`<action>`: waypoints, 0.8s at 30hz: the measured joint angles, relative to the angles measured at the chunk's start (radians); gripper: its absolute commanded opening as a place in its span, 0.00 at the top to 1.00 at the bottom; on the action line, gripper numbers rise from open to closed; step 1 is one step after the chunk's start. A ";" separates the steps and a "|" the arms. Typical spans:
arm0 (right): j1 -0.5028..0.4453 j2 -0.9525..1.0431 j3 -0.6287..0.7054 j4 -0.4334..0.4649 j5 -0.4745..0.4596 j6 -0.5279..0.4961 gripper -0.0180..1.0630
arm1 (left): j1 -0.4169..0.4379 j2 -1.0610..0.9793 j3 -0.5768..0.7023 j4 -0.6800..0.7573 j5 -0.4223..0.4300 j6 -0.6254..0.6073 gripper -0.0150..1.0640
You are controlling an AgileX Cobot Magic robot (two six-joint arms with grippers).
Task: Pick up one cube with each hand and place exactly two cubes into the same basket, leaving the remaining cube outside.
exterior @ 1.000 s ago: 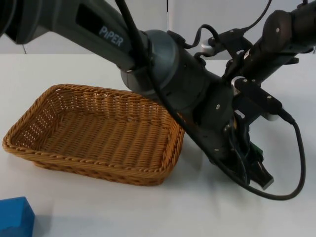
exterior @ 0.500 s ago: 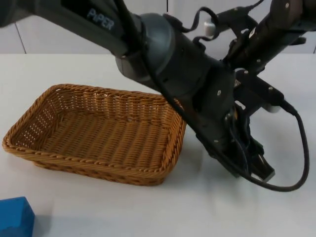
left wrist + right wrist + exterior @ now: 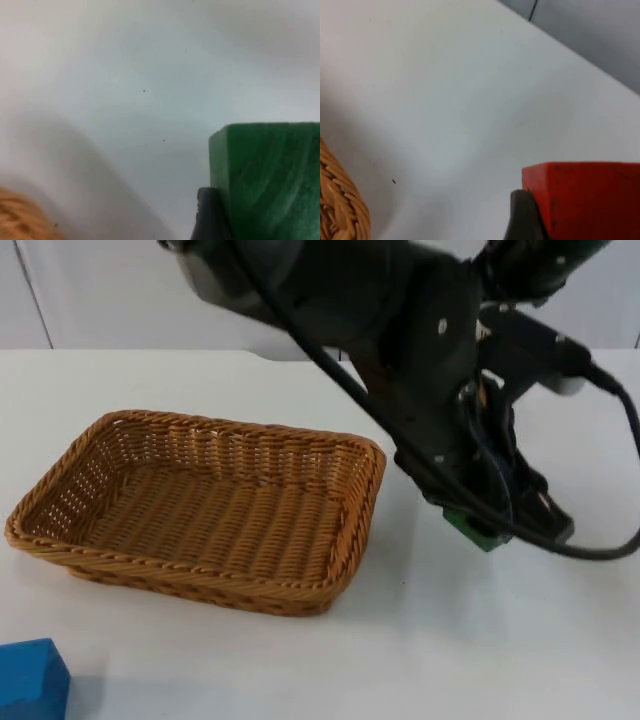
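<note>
Left tool (image 3: 490, 530), right of centre in the top view, raised off the white table (image 3: 300, 670) just right of the wicker basket (image 3: 200, 505). Clenched on a green cube (image 3: 470, 527), a corner of it peeking out beneath the black arm. Same green cube (image 3: 267, 180) large in the left wrist view, pressed against a black fingertip (image 3: 210, 215), pale table (image 3: 125, 75) below it and a sliver of basket rim (image 3: 22, 220) nearby.

Right tool up at the upper right of the top view, mostly hidden behind the left arm. In the right wrist view, grasping a red cube (image 3: 585, 200), one black fingertip (image 3: 522, 215) flat against the cube's face; table (image 3: 445, 90) beneath, basket weave (image 3: 340, 210) at the edge, grey partition wall (image 3: 600, 35) beyond the table's far edge.

Basket resting on the table, left of centre in the top view, rectangular, light brown. Far right corner of the rim close to the left tool, not touching it.

Blue cube (image 3: 30, 680) on the table at the lower left corner of the top view, well apart from both tools and outside the basket, in front of its near left corner.

No readable lettering or brand mark on the arms, the cubes or the basket.
</note>
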 measured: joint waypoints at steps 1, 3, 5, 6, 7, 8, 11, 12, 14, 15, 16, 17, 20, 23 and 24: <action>0.000 -0.016 0.000 -0.006 0.008 0.000 0.99 | 0.000 -0.015 0.000 0.000 0.014 0.000 0.99; 0.000 -0.052 0.000 -0.011 0.018 0.000 0.99 | 0.000 -0.040 0.000 0.000 0.034 0.000 0.99; 0.000 -0.071 0.000 -0.011 0.023 0.000 0.99 | 0.000 -0.052 0.000 0.000 0.039 -0.002 0.99; 0.000 -0.088 0.000 -0.013 0.028 0.000 0.99 | 0.000 -0.061 0.000 0.000 0.044 -0.002 0.99; 0.000 -0.102 0.000 -0.013 0.030 0.000 0.99 | 0.000 -0.072 0.000 0.000 0.048 -0.002 0.99; 0.000 -0.117 0.000 -0.014 0.032 0.000 0.99 | 0.000 -0.082 0.000 0.000 0.050 -0.003 0.99; 0.000 -0.144 0.000 -0.016 0.043 0.000 0.99 | 0.000 -0.101 0.000 0.000 0.055 -0.003 0.99; 0.000 -0.154 0.000 -0.016 0.050 0.000 0.99 | 0.000 -0.109 0.000 0.000 0.062 -0.003 0.99; 0.000 -0.173 0.000 -0.016 0.052 0.000 0.99 | 0.000 -0.115 0.000 0.000 0.075 -0.003 0.99; 0.000 -0.177 0.000 -0.016 0.052 0.000 0.99 | 0.000 -0.116 0.000 0.000 0.078 -0.003 0.99; 0.000 -0.177 0.000 -0.016 0.052 0.000 0.99 | 0.000 -0.116 0.000 0.000 0.078 -0.003 0.99; 0.000 -0.179 0.000 -0.016 0.052 0.000 0.99 | 0.000 -0.116 0.000 0.000 0.083 -0.003 0.99; 0.000 -0.179 0.000 -0.016 0.073 0.002 0.99 | 0.000 -0.116 0.000 0.000 0.101 -0.003 0.99; 0.000 -0.179 0.000 -0.016 0.095 0.002 0.99 | 0.000 -0.116 0.000 0.000 0.108 -0.003 0.99; 0.000 -0.179 0.000 -0.016 0.102 0.002 0.99 | 0.000 -0.118 0.000 0.000 0.109 -0.003 0.99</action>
